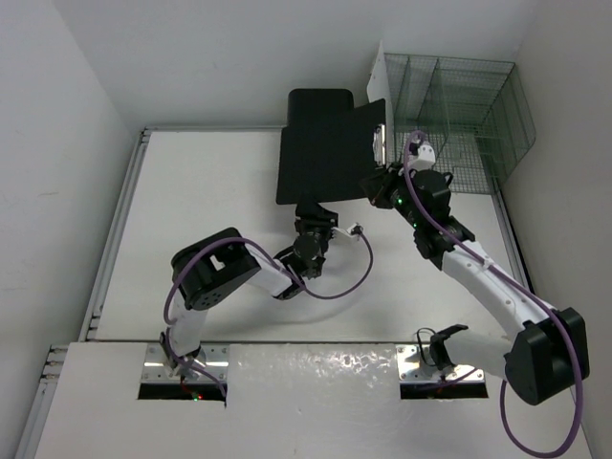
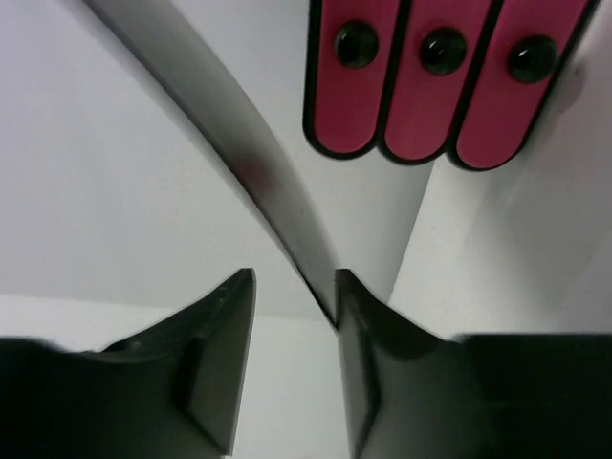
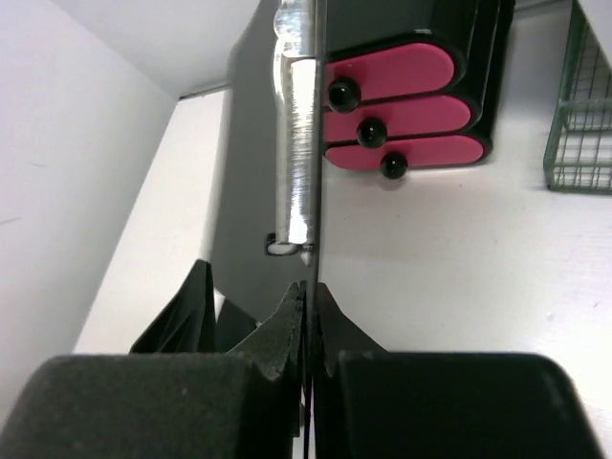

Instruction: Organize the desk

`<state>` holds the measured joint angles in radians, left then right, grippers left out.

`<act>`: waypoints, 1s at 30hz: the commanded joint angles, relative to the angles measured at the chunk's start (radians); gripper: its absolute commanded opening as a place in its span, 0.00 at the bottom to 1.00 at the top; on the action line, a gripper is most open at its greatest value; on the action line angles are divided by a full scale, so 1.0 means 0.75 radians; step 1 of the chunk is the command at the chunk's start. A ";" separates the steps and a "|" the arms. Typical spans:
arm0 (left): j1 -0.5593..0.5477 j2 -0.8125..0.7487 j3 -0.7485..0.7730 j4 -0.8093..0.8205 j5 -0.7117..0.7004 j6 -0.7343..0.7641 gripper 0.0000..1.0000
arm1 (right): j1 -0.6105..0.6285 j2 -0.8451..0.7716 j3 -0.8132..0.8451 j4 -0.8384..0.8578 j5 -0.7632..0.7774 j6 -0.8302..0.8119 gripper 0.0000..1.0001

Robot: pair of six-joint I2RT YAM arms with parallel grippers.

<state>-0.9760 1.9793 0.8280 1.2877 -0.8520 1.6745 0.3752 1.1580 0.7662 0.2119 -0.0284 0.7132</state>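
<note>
Right pincer (image 3: 306, 320) clamps the cover of a thin black rigid folder (image 1: 320, 153); left pincer (image 2: 295, 287) gapes, cover edge just ahead.

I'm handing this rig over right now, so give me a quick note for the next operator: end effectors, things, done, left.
Left end effector: open, a thin black edge between its fingers.
Right end effector: shut on the black folder, which stands on edge.
Wire organizer: far right corner of the desk.
Done: folder gripped.
Left: opening it.
</note>
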 commanded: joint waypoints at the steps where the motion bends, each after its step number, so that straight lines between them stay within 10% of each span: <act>1: -0.034 0.010 0.019 0.652 0.027 0.048 0.40 | -0.003 -0.012 0.111 0.020 0.081 -0.191 0.00; 4: -0.034 -0.015 -0.014 0.637 0.011 0.034 0.75 | -0.003 -0.012 0.187 -0.061 0.052 -0.310 0.00; 6: -0.034 -0.053 -0.028 0.554 -0.025 -0.025 0.82 | -0.003 -0.010 0.228 -0.137 0.048 -0.386 0.00; 19: -0.055 -0.268 -0.161 -0.170 -0.126 -0.512 0.85 | -0.005 -0.028 0.428 -0.278 0.112 -0.597 0.00; 30: 0.013 -0.387 0.080 -1.240 0.081 -1.263 0.85 | -0.005 -0.037 0.517 -0.436 0.183 -0.703 0.00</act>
<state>-0.9901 1.7390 0.8062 0.5884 -0.8593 0.9295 0.3748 1.1404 1.1141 -0.1200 0.0742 0.2188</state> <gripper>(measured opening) 0.851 0.002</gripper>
